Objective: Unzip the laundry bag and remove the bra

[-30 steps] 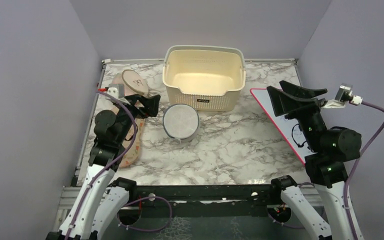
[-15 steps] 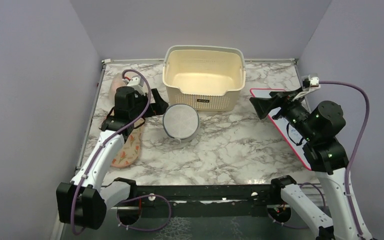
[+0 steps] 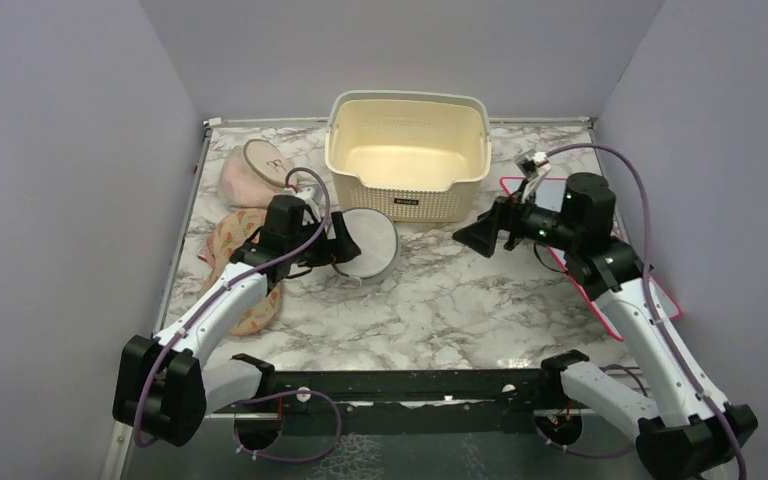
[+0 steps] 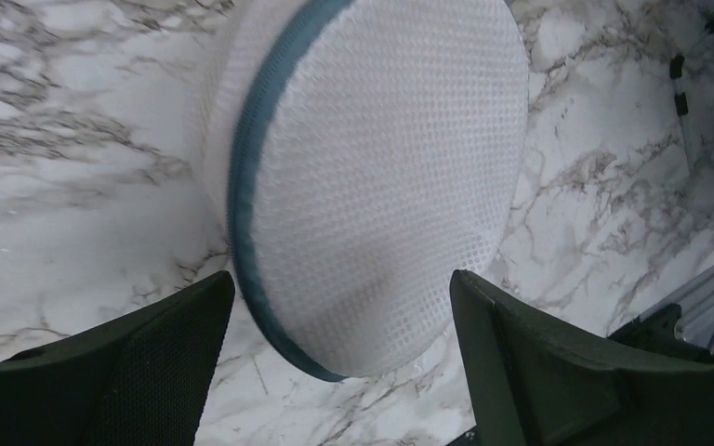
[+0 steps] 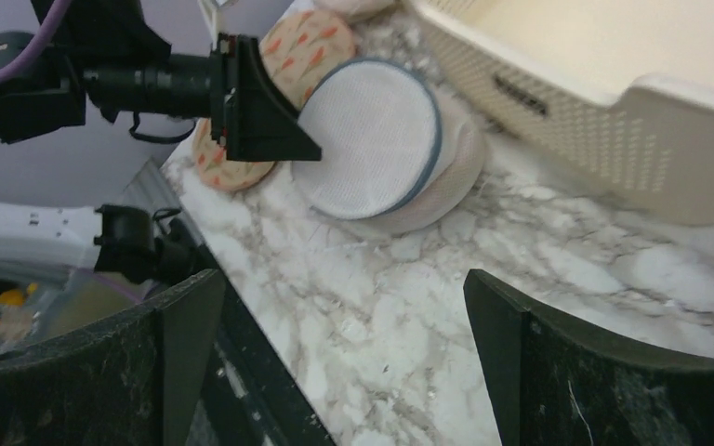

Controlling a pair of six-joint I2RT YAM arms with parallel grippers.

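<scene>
While the bag (image 3: pixel 362 243) is lying left of centre on the desk (image 3: pixel 460 300), nearer the far edge, left gripper (image 3: pixel 344 246) at its rim and right gripper (image 3: pixel 480 236) well apart are both gaping open; bag looking light, floppy, so pinch the zip rim.

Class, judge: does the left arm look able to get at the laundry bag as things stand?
Likely yes: the left gripper is open right at the laundry bag, whose edge shows between its jaws, nothing intervening.
</scene>
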